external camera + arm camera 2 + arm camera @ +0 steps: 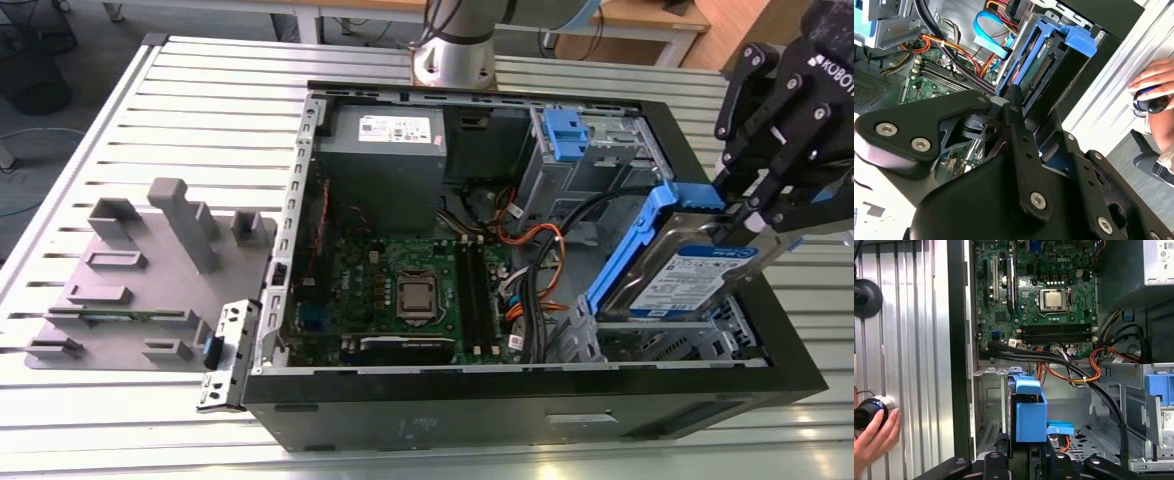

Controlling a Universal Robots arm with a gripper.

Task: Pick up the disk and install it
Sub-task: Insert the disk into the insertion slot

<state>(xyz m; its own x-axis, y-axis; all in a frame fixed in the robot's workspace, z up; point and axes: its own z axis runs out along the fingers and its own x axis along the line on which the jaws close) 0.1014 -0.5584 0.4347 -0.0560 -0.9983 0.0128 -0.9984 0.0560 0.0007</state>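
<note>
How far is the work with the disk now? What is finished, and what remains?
Done: the disk is picked up, off the table. In hand: the gripper has its jaws shut on the disk's upper end and holds it tilted, its lower end near the metal bay at the exterior view's right of the computer case. Left: the disk is not yet seated; most of it stands above the case.

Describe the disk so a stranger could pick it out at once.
Find the open black computer case on the slatted table; at its end on the exterior view's right, the gripper holds the disk tilted. Its blue side rails and blue-and-white label set it apart from the grey power-supply box and the silver cage.
</note>
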